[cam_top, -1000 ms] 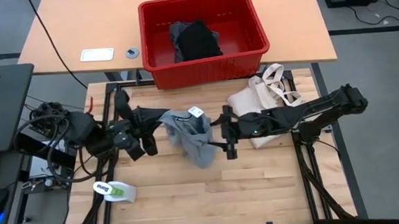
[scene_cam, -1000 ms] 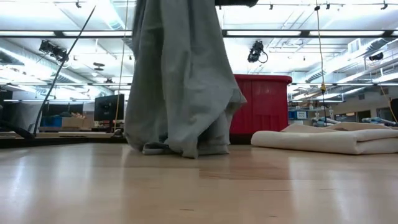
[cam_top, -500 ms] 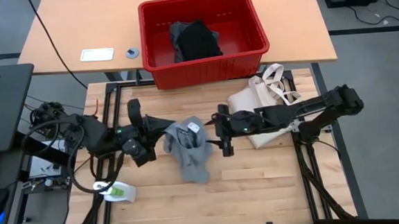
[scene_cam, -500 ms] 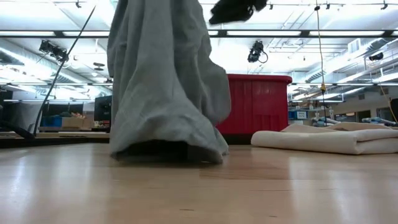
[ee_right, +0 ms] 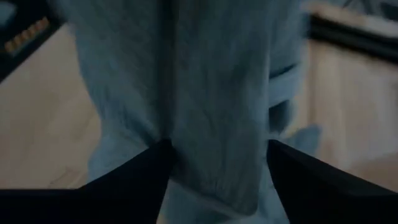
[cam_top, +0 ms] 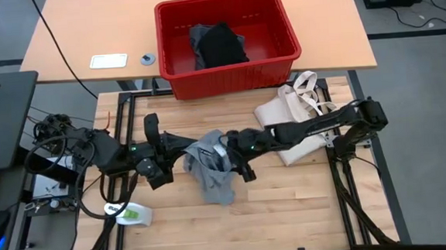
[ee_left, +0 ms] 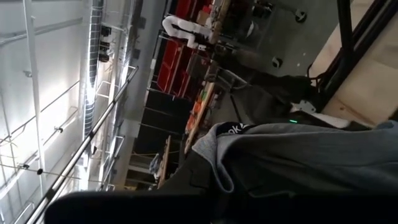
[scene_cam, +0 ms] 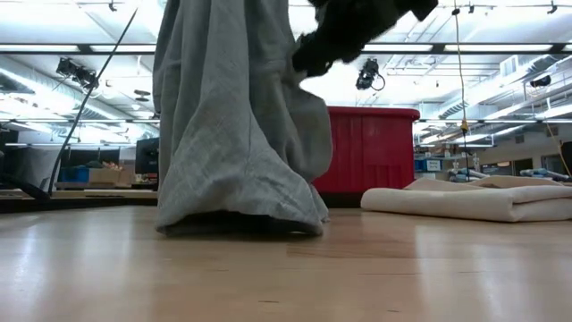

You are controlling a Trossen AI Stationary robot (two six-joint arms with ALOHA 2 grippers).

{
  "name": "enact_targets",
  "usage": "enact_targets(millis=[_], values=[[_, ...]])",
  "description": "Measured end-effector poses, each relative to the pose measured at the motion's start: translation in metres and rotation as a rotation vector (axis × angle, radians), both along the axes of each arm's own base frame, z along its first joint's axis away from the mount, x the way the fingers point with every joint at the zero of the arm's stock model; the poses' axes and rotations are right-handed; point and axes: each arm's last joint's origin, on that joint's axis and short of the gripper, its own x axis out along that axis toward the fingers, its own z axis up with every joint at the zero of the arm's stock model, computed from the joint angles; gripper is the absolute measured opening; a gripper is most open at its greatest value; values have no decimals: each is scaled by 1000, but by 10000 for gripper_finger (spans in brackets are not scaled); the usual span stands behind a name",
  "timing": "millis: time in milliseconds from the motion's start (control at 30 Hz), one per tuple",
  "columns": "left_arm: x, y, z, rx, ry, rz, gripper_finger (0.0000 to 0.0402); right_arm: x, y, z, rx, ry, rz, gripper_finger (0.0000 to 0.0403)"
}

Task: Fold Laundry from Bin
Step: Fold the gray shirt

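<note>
Over wooden bench (cam_top: 290, 206): hanging grey T-shirt (cam_top: 210, 168) from clamped left gripper (cam_top: 179, 148), hem touching down; straddling its folds with parted right gripper (cam_top: 231, 158); remaining laundry (cam_top: 218, 45) lying in red bin (cam_top: 281, 55).

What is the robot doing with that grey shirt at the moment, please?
The left gripper is shut on the grey T-shirt, holding it up so its lower end bunches on the table. The right gripper has its fingers spread on either side of a hanging fold. More laundry lies in the red bin, and a cream tote lies beside the right arm.
</note>
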Motion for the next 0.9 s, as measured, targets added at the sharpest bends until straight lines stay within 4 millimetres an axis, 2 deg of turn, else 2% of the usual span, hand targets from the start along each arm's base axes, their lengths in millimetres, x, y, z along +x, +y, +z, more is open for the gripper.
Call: enact_targets(millis=[100,200,300,400,433,633,800,900], values=[[0,0,0,-5,0,-5,18,4,5,-9,-25,18,-14,226],[0,0,0,-37,-7,0,18,0,12,-9,-77,36,-57,171],[0,1,-2,-73,3,33,18,-12,20,6,-113,24,-63,102],[-4,4,-9,-125,58,61,18,-34,28,30,-168,10,-93,28],[-5,5,-13,-153,83,74,18,-44,29,38,-189,12,-116,16],[-11,19,-36,-315,231,201,18,-100,30,81,-243,-30,-274,25],[-9,29,-43,-435,295,212,18,-132,22,115,-249,-201,-416,8],[-5,36,-48,-565,353,194,18,-152,20,129,-243,-254,-440,12]])
